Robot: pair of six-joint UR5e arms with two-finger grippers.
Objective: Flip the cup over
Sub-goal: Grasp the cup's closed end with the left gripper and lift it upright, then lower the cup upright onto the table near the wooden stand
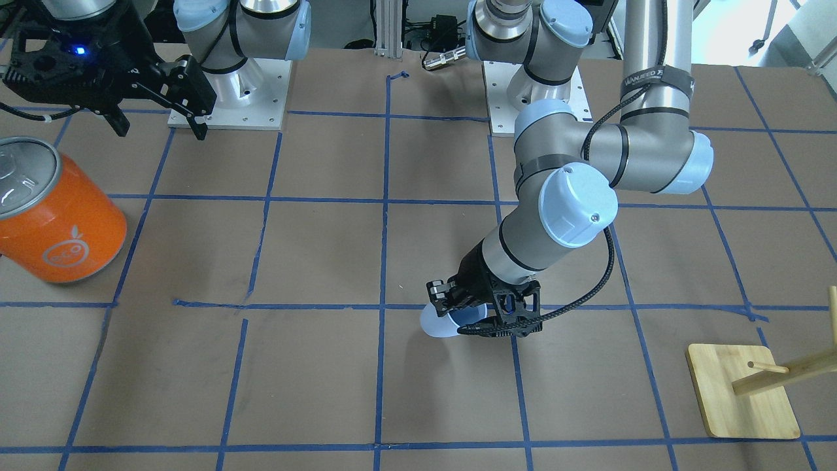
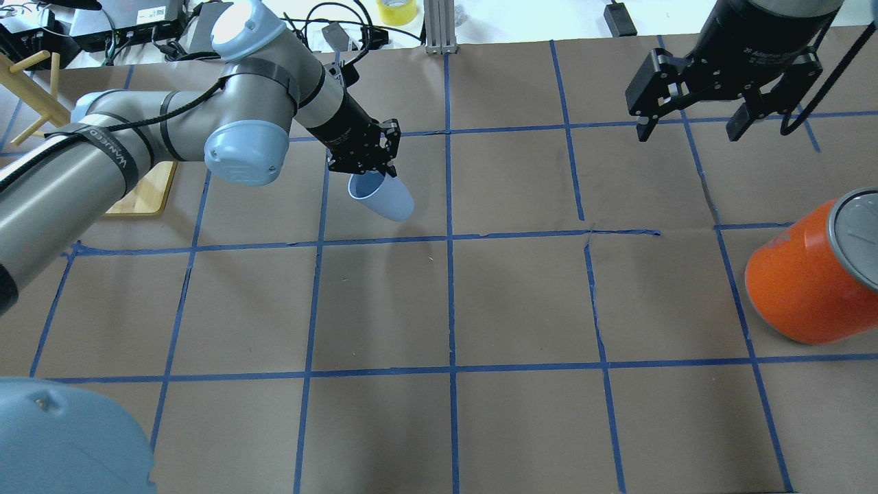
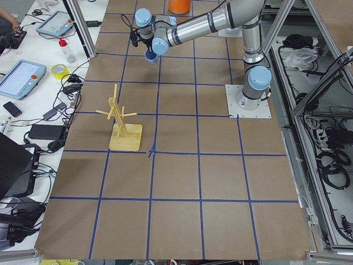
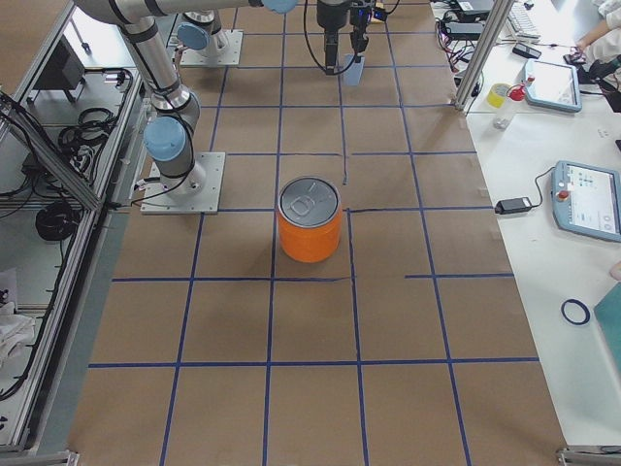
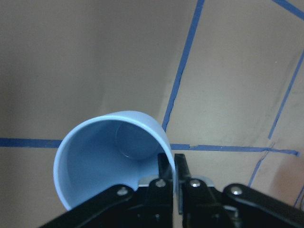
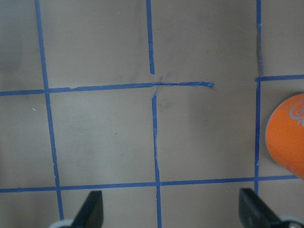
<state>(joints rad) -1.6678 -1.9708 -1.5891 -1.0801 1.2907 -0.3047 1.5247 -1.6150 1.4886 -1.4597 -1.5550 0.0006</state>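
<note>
The pale lavender-blue cup (image 2: 385, 199) is tilted on its side over the brown table, its bluer inside facing the wrist camera (image 5: 109, 156). My left gripper (image 2: 367, 171) is shut on the cup's rim, one finger inside and one outside the wall. The pinch shows in the left wrist view (image 5: 172, 166) and the front view (image 1: 480, 317), where the cup (image 1: 437, 322) sticks out to the view's left. The cup is held clear of the table. My right gripper (image 2: 691, 127) is open and empty, high above the table's far right.
A big orange can (image 2: 809, 274) with a silver lid stands at the right, but at the left in the front view (image 1: 59, 216). A wooden peg stand (image 1: 742, 392) sits on the left arm's side. Blue tape lines grid the table.
</note>
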